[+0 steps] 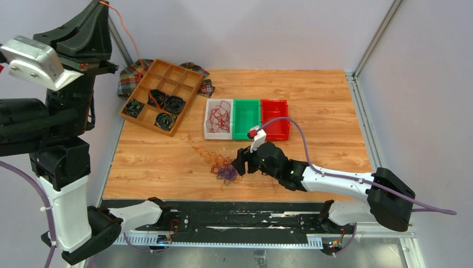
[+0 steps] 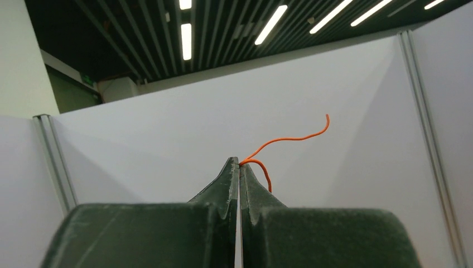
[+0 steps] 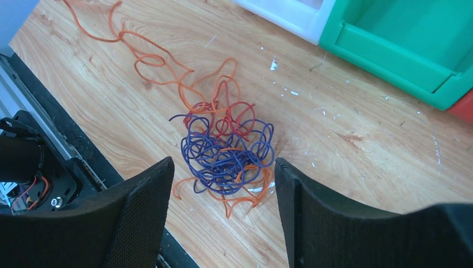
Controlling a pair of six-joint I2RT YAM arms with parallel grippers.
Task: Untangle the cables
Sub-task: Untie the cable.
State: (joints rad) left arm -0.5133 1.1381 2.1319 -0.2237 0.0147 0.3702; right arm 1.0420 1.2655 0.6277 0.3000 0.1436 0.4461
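Note:
The cables (image 1: 225,170) lie as a small clump of purple, orange and red wires on the wood table; in the right wrist view the cables (image 3: 226,148) sit just ahead of the fingers. My right gripper (image 1: 240,162) (image 3: 223,163) is open and empty, low over the table, right beside the clump. My left gripper (image 1: 99,6) is raised high at the far left. In the left wrist view it (image 2: 240,164) is shut on a thin orange wire (image 2: 290,138). That orange wire (image 1: 125,30) hangs down toward the table's back left.
A white bin (image 1: 217,135) holding red wires, a green bin (image 1: 246,114) and a red bin (image 1: 276,109) stand side by side behind the clump. An orange compartment tray (image 1: 167,75) with black coiled bundles sits at back left on a plaid cloth (image 1: 129,75).

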